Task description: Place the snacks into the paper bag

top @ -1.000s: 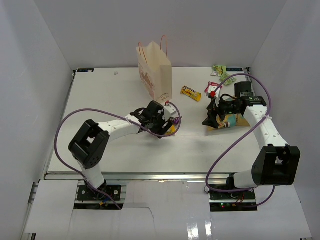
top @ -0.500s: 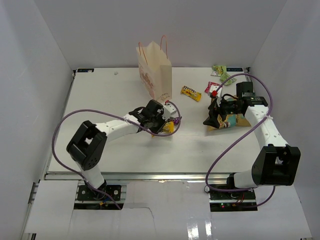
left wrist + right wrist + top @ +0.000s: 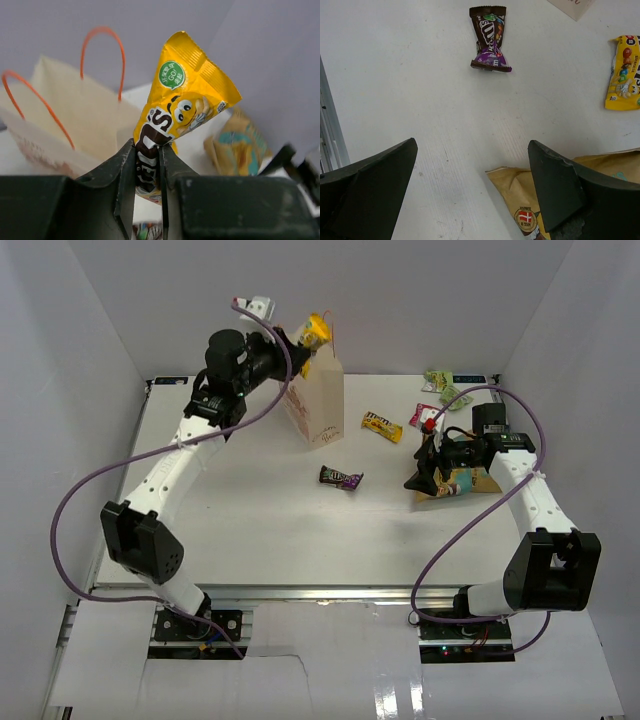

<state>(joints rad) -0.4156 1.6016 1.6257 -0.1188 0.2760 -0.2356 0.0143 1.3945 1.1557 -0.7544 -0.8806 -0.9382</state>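
**Yellow candy packet poised at the paper bag's mouth**

The left pincer (image 3: 147,150) is clamped on the lower end of a yellow packet (image 3: 182,105), held up just above the open top of the paper bag (image 3: 320,400). The packet looks light, floppy and slick, so I'd say a pinch at the end suits it. I can't see what is inside the bag. The right pincer (image 3: 471,145) hangs wide apart over the chip bag (image 3: 520,195), which is bulkier and crinkly and probably best gripped by a seam. A dark packet (image 3: 341,478) and a second yellow packet (image 3: 382,426) lie on the table (image 3: 250,510).
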